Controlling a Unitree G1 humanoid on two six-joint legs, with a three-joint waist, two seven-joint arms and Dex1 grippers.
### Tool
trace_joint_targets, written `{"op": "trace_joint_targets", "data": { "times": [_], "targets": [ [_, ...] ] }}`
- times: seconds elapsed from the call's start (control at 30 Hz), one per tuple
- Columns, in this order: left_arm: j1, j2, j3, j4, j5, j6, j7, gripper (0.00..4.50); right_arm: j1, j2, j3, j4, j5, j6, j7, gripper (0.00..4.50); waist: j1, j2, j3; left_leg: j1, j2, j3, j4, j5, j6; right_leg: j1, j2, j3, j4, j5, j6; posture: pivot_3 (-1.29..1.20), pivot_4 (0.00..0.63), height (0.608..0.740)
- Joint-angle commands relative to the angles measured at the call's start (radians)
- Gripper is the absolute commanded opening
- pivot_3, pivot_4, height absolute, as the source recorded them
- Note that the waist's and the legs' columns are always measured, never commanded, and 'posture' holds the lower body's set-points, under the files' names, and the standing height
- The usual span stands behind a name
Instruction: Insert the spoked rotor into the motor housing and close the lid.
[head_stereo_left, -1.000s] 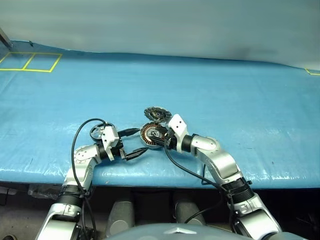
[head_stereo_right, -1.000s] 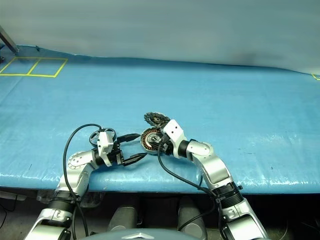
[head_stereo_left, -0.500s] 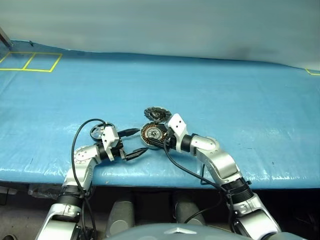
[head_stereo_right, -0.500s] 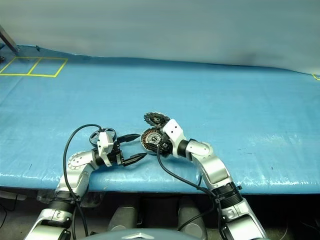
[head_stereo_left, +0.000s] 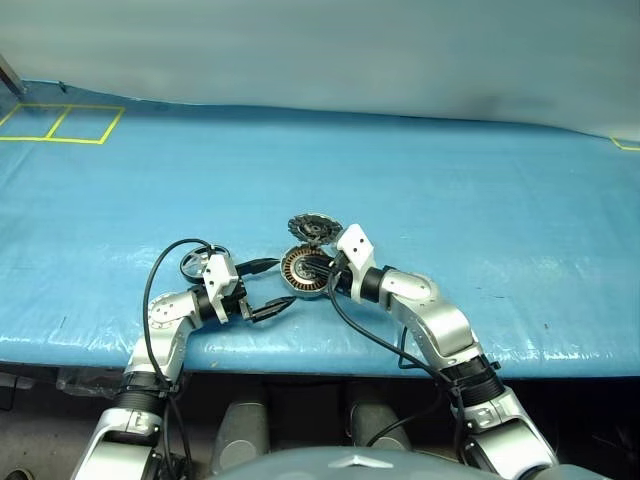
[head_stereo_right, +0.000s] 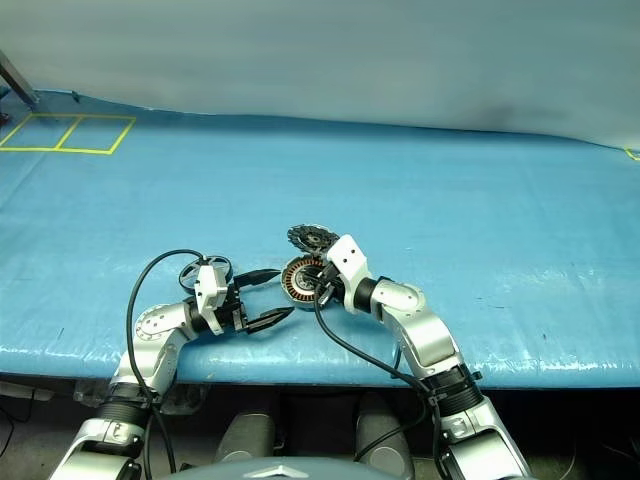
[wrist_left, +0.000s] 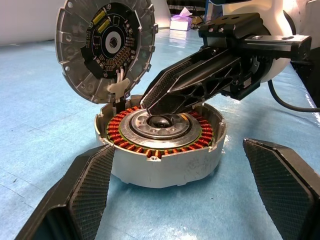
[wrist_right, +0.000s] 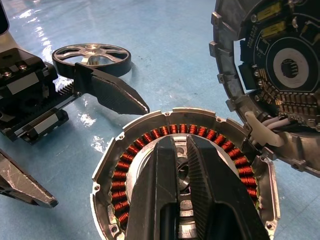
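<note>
The right gripper (wrist_right: 180, 165) has pressed its fingers nearly together since a second ago — tips over the hub of the motor housing (wrist_left: 162, 145), its lid (wrist_left: 105, 47) upright behind. The left gripper (wrist_left: 175, 195) stays spread just beside the housing — the spoked rotor (wrist_right: 91, 56) behind it.

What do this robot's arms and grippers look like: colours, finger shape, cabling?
Both arms are silver-grey rounded segments with black joints and white wrist blocks. Each gripper, left gripper and right gripper, has two black tapered fingers with finely textured pads. A black cable loops along each arm.
</note>
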Motion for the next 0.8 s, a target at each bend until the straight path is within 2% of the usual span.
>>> {"op": "trace_joint_targets", "data": {
  "times": [0.03, 0.8],
  "targets": [
    [0.003, 0.003, -0.004, -0.030, 0.002, -0.016, 0.004, 4.50, -0.012, 0.004, -0.011, -0.014, -0.005, -0.022, -0.005, 0.01, 0.000, 0.000, 0.000, 0.000, 0.000, 0.000, 0.000, 0.000, 0.000, 0.000, 0.000, 0.000, 0.000, 0.000, 0.000, 0.00, 0.150, 0.740],
    [0.008, 0.008, -0.005, -0.034, 0.007, -0.020, 0.014, 4.50, -0.006, 0.015, 0.011, 0.044, -0.052, -0.037, -0.012, 0.01, -0.004, 0.000, 0.000, 0.000, 0.000, 0.000, 0.000, 0.000, 0.000, 0.000, 0.000, 0.000, 0.000, 0.000, 0.000, 0.00, 0.150, 0.740]
  ]
}}
